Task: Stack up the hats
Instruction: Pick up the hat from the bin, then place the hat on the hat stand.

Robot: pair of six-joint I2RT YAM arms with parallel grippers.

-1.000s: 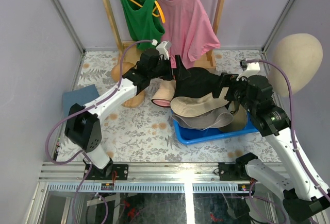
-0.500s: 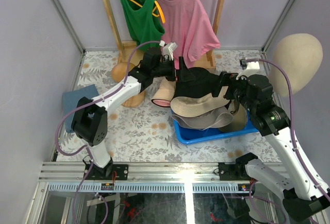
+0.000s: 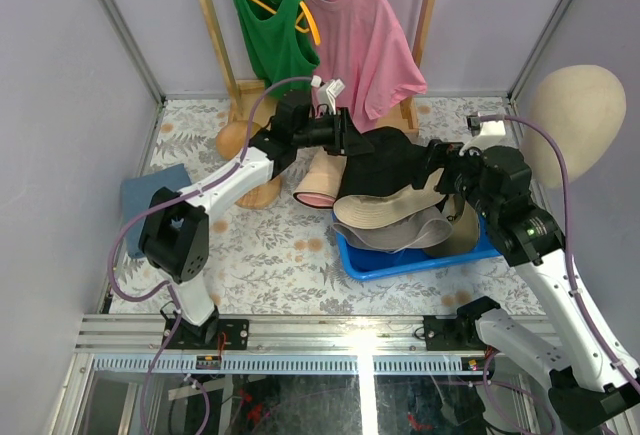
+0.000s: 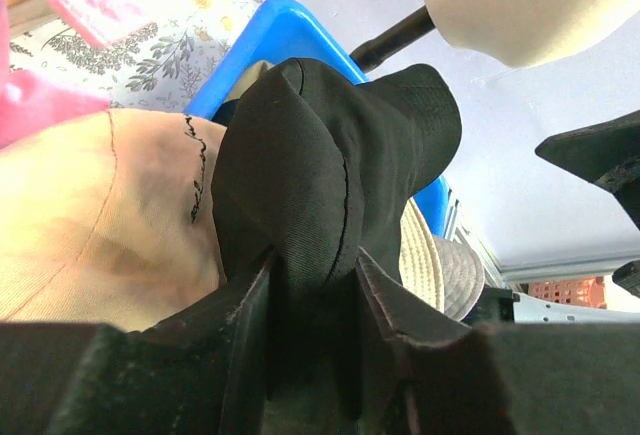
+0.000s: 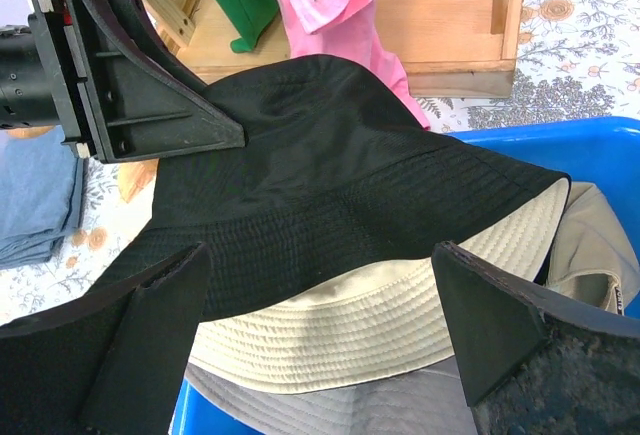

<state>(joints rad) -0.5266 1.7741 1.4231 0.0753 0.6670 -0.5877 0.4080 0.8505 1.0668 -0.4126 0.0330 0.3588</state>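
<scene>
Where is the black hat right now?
In the top view the black hat lies right of centre, atop the beige hat in the blue bin; the left fingers pinch its left edge.

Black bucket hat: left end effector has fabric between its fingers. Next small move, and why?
Probably lift slightly and draw it over the pile's centre: the left end effector pinches a fold of the black bucket hat, which lies skewed on the beige hat, hanging past the rim of the blue tray.
</scene>
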